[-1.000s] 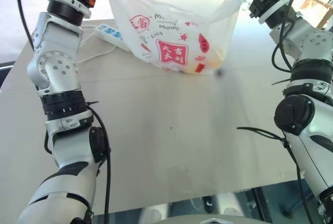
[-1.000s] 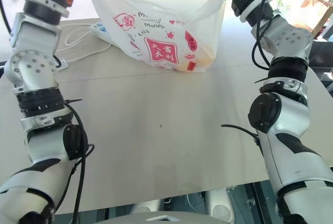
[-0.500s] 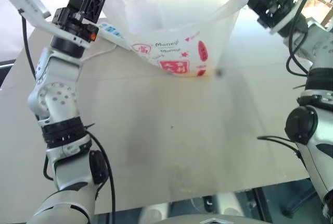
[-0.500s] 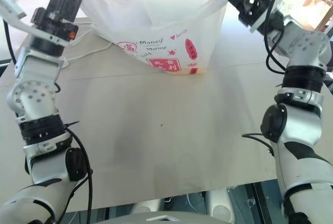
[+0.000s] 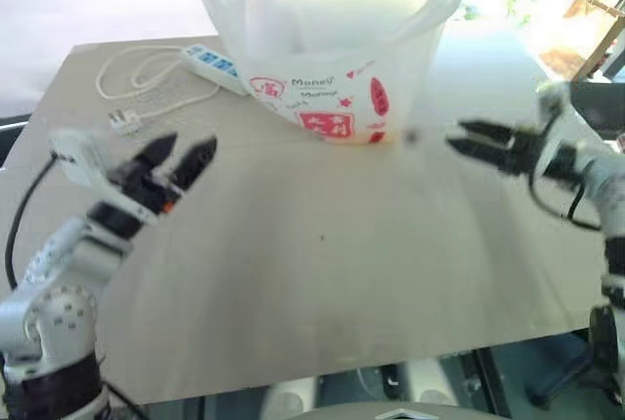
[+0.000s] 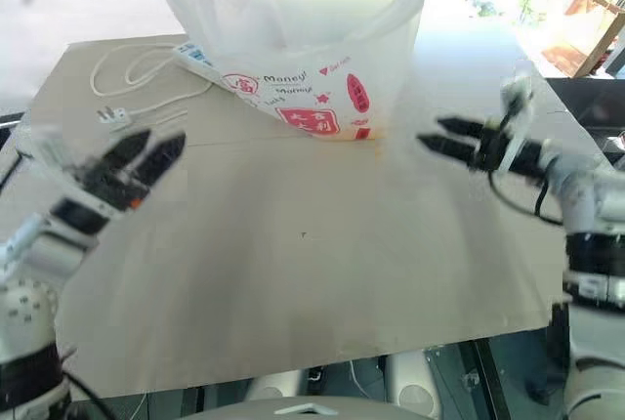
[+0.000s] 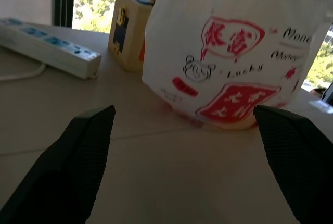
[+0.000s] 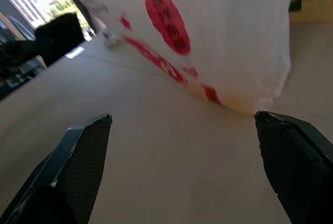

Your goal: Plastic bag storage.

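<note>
The plastic bag [image 5: 332,59], translucent white with red printed logos, stands upright on the far middle of the table, and nothing holds it. Its loop handles rise out of the top of the head views. My left gripper [image 5: 187,147] hovers open over the table, to the left of the bag and nearer to me, apart from it. My right gripper [image 5: 457,136] is open too, just right of the bag's base, pointing toward it without touching. In the left wrist view the bag [image 7: 234,62] sits ahead between my black fingers [image 7: 83,156]. The right wrist view has the bag [image 8: 208,36] close ahead.
A white power strip [image 5: 210,61] with its coiled cable [image 5: 142,83] lies at the table's far left. A yellow box [image 7: 127,28] stands behind the bag. The pale table [image 5: 322,273] ends at a near edge just before me and a right edge beyond my right arm.
Both grippers were up at the bag's handles. They have opened, let go, and dropped down and back toward me. The bag has settled onto the table.
</note>
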Tool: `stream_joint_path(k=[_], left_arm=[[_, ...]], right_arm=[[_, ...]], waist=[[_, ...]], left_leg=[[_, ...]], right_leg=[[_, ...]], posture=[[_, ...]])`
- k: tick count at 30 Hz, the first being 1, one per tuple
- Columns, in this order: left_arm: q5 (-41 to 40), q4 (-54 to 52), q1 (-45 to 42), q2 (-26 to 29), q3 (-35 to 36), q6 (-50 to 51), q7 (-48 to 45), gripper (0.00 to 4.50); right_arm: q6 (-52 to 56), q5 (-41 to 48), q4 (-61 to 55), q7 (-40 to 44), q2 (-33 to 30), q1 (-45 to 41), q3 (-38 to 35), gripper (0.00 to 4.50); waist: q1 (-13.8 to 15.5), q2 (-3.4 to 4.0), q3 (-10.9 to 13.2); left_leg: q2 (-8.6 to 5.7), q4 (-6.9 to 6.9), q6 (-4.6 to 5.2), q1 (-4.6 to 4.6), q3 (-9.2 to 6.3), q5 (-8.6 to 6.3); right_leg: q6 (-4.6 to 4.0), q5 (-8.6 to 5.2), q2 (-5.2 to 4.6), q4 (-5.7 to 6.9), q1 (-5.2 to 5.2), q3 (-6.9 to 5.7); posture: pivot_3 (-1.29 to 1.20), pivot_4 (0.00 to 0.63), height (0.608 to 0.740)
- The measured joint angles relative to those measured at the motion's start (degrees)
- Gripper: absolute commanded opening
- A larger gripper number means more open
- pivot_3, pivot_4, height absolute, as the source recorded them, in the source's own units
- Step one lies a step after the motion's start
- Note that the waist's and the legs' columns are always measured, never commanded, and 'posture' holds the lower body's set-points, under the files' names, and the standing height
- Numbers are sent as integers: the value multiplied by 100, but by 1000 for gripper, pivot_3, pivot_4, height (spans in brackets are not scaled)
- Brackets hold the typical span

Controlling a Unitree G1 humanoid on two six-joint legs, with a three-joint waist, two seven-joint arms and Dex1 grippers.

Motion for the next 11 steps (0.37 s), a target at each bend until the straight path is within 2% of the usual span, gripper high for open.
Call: stream_joint_path(k=[4,11], left_arm=[[1158,-209,1192,-447,-772,-627,-15,4469],[2494,-330,2236,-826,-1563,-1705,-124,4469]], right_arm=[[-1703,-884,-79,-155,304,1163,332,4500],[-2767,-1003,-30,9,392,2000,176,4500]], waist=[[20,4,0],[17,4,-2]], left_leg=[[2,-11,1,66,-6,-2],[5,-6,2,89,0,-3]], right_leg=[[-2,-2,1,-21,73,5],[-24,-15,-26,-25,98,10]], posture=[[0,150,739],[0,150,739]])
